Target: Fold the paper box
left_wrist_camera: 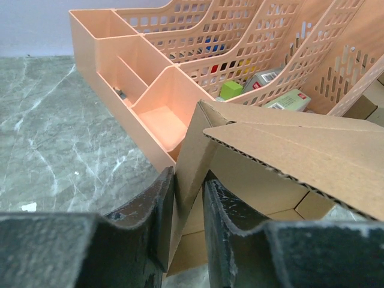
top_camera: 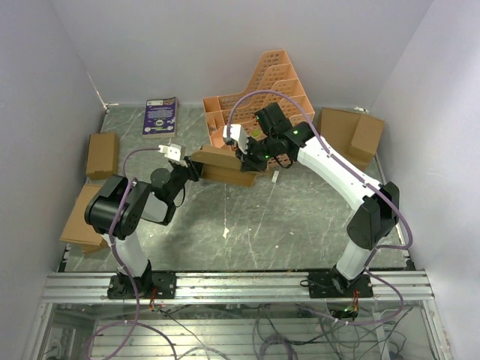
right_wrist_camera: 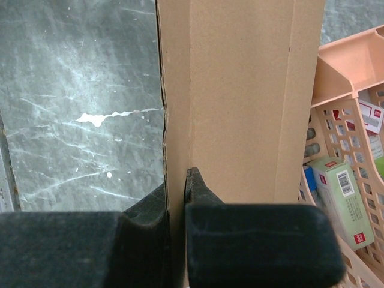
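The paper box [top_camera: 223,166] sits toward the far edge of the table [top_camera: 300,225], about midway across and just in front of the orange lattice rack [top_camera: 262,90]. It is half formed, and I cannot tell whether its underside rests on the table or hangs a little above it.

Its long axis runs from the table's left edge toward the right edge, so it lies directly between the two arms with one at each end. The left gripper [left_wrist_camera: 189,180] comes in from the left end, its dark fingers [left_wrist_camera: 157,210] part open around an upright side wall. The right gripper [right_wrist_camera: 177,186] is at the other end, its fingers [right_wrist_camera: 198,186] shut tight on a thin panel edge. Neither arm is clearly nearer, since both are already on the box.

The box is plain brown corrugated board, matte, with crisp score lines and fluting showing along the cut edges. One flap slants over the interior. The table is a dark, veined, stone-like slab, scuffed in places. My guess is that the next fold turns on that wall staying upright.
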`<state>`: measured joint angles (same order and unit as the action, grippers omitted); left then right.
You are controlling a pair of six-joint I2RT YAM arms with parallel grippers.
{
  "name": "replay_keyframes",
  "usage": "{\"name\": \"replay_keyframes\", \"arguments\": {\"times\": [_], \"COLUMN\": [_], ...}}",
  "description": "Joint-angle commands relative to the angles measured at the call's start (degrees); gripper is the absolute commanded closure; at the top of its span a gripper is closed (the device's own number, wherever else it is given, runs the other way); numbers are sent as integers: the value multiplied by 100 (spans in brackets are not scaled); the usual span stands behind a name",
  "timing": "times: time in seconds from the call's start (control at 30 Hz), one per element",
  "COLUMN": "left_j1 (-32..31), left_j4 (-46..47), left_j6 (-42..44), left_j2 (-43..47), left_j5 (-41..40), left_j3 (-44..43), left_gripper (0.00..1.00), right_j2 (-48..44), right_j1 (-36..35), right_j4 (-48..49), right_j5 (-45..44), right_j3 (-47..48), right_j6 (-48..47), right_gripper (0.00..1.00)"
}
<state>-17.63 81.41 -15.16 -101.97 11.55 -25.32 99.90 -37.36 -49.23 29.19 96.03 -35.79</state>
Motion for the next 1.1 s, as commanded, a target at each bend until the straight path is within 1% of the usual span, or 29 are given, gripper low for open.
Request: {"name": "replay_keyframes", "arguments": {"times": [0.0,0.1,0.23,0.37,0.47,0.63,0.83,1.07], "left_j1": [-21,-21,-21,-21,-14,11,88,224], "left_j4": [212,358,652,944,1119,1731,1747,1744], "left_j6": [-84,-96,-158,-243,-276,-273,-208,-339], "left_j2": [207,95,-95,-248,-332,-560,-560,-530], "left_j5": [-57,-63,-13,-29,-11,121,417,629], "left_j3": [10,67,132,193,219,404,423,251], "left_gripper": [68,69,68,66,63,59,58,58], "right_j2": [126,97,144,222,169,76,-182,-221], "right_j1": [-86,-343,-473,-476,-595,-614,-659,-659], "right_j4": [-81,18,82,123,287,520,880,771], "right_j5": [31,-147,-215,-345,-826,-1104,-1420,-1122], "right_j3": [74,-85,-230,-283,-453,-708,-1065,-1055], "right_j6": [85,40,108,143,89,24,-99,-219], "right_gripper": [100,100,100,100,100,100,100,100]}}
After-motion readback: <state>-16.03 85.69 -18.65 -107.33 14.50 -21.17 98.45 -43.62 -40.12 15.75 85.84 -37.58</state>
